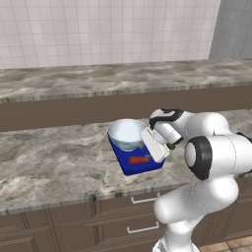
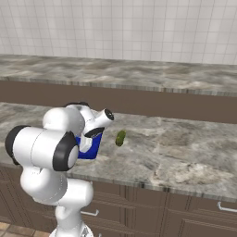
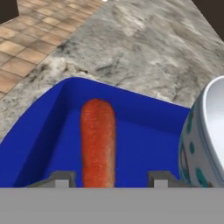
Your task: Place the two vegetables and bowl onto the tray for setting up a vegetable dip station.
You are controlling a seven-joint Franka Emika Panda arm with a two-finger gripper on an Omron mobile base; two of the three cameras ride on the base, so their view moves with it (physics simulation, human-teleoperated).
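Note:
The blue tray (image 1: 129,168) sits on the front counter, and its wall shows in the hand view (image 3: 48,131). The white bowl (image 1: 126,134) stands in the tray's far half; its pale dotted outside is at the right of the hand view (image 3: 205,144). The orange carrot (image 1: 139,160) lies flat on the tray floor beside the bowl (image 3: 98,140). My gripper (image 3: 110,180) hangs just over the carrot's near end, open, with a gap between each fingertip and the carrot. The dark green cucumber-like vegetable (image 2: 121,137) lies on the counter, right of the tray (image 2: 91,149).
A raised back counter (image 1: 123,78) with a brown front runs behind the front counter, under a tiled wall. Drawers (image 1: 142,199) sit below the counter edge. Bare marble (image 2: 185,148) stretches to the right of the green vegetable and to the left of the tray.

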